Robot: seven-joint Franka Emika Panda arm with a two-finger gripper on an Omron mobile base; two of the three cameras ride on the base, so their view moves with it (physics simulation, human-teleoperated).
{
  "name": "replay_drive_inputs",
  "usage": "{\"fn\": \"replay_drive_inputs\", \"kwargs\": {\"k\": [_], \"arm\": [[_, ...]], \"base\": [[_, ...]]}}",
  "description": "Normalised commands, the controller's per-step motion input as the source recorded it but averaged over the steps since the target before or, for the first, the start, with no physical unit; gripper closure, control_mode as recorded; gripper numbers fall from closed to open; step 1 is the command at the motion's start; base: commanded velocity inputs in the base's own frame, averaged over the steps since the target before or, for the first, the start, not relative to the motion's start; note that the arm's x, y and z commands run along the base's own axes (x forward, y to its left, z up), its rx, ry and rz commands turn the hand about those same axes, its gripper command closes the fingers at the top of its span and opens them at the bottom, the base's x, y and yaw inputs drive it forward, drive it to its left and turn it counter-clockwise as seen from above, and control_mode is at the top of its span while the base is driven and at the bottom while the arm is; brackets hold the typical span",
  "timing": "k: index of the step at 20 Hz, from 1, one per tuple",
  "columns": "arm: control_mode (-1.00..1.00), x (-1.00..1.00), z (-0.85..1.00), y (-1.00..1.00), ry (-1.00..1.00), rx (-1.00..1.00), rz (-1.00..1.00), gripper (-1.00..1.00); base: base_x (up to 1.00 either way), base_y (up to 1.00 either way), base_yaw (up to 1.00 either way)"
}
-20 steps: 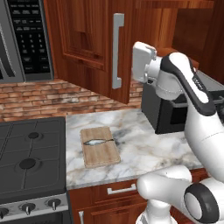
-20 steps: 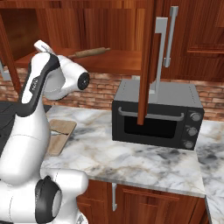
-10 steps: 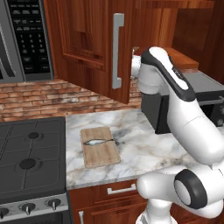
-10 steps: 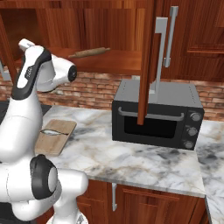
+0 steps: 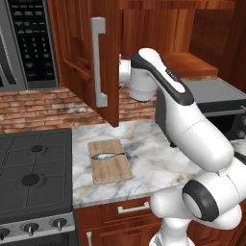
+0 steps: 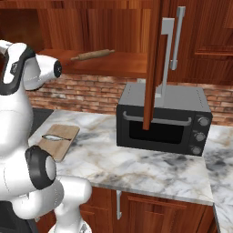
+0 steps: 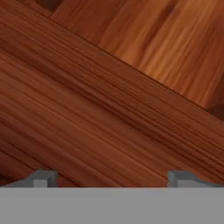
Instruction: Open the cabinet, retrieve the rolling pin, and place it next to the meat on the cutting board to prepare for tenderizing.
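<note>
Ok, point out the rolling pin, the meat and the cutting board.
rolling pin (image 6: 92, 55), right base view, middle of its barrel.
meat (image 5: 106, 155), left base view, silvery body.
cutting board (image 5: 112, 172), left base view, bare wood below the meat.

cabinet (image 5: 91, 57) door swung open, arm reaching in behind it; meat (image 5: 106, 155) on cutting board (image 5: 111, 168), tabletop (image 5: 149, 158) below.

White arm raised and bent leftward, end effector (image 7: 112, 178) jaws spread wide

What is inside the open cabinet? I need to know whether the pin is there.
The rolling pin lies on the shelf of the cabinet, seen in the right base view. The robot's arm and the open doors cover the shelf's left end, so anything there is hidden.
</note>
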Motion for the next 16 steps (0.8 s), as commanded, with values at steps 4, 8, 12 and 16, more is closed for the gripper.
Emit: {"fn": "replay_drive_inputs", "kwargs": {"k": [4, 8, 12, 16], "arm": [[-1.0, -0.27, 0.0, 1.0, -0.01, -0.12, 0.12, -1.0], [-1.0, -0.21, 0.0, 0.94, -0.01, -0.14, 0.09, -1.0], [-1.0, -0.01, -0.06, 0.68, 0.02, -0.11, 0.02, -1.0], [-1.0, 0.08, -0.02, 0.1, 0.03, -0.05, 0.0, -1.0]], "base": [[0.0, 0.0, 0.0], [0.0, 0.0, 0.0], [0.0, 0.0, 0.0], [0.0, 0.0, 0.0]]}}
